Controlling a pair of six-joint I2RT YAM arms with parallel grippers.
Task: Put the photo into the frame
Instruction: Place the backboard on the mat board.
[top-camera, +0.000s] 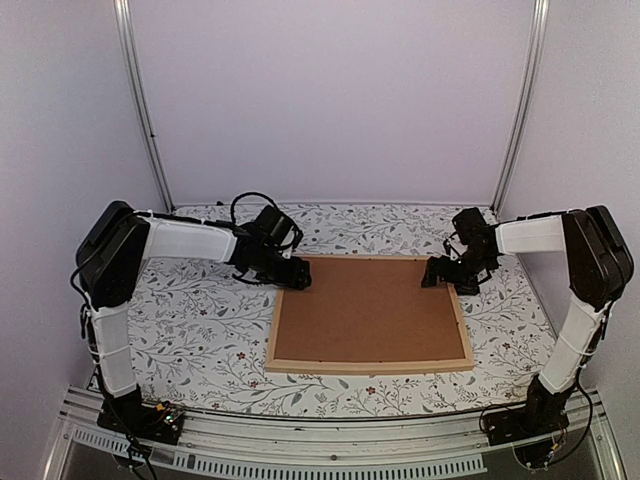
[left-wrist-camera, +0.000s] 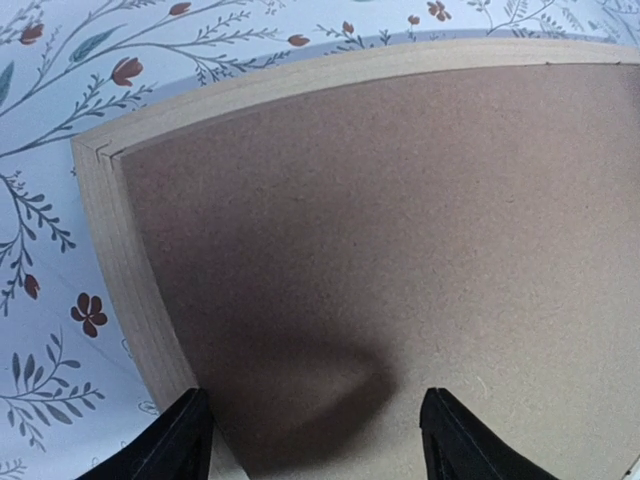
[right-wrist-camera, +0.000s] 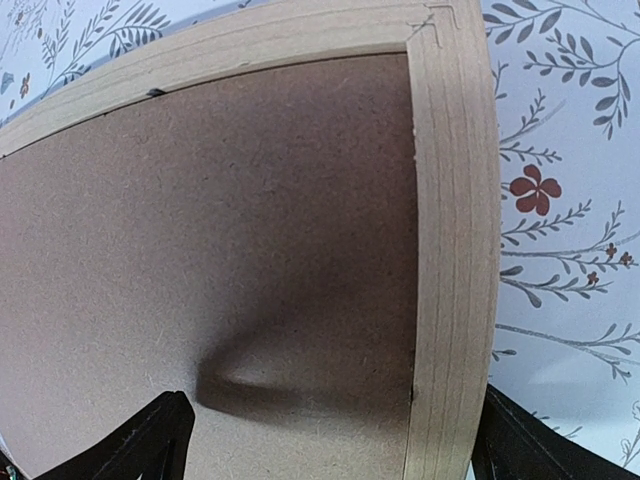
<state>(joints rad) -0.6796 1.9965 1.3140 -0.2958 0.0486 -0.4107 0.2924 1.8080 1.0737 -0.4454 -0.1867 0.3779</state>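
The light wood frame (top-camera: 370, 366) lies flat in the middle of the table, and a plain brown backing board (top-camera: 365, 310) fills it. The photo is hidden. My left gripper (top-camera: 297, 280) hovers over the frame's far left corner. In the left wrist view it (left-wrist-camera: 315, 420) is open above the board (left-wrist-camera: 380, 220), beside the frame strip (left-wrist-camera: 120, 260), with nothing between the fingers. My right gripper (top-camera: 437, 274) is over the far right corner. Seen from the right wrist, it (right-wrist-camera: 335, 430) stands open astride the frame strip (right-wrist-camera: 450, 200) and board (right-wrist-camera: 200, 220).
A floral tablecloth (top-camera: 200, 330) covers the table around the frame. White walls and two metal posts (top-camera: 140, 100) close off the back and sides. Both arm bases stand on the rail at the near edge.
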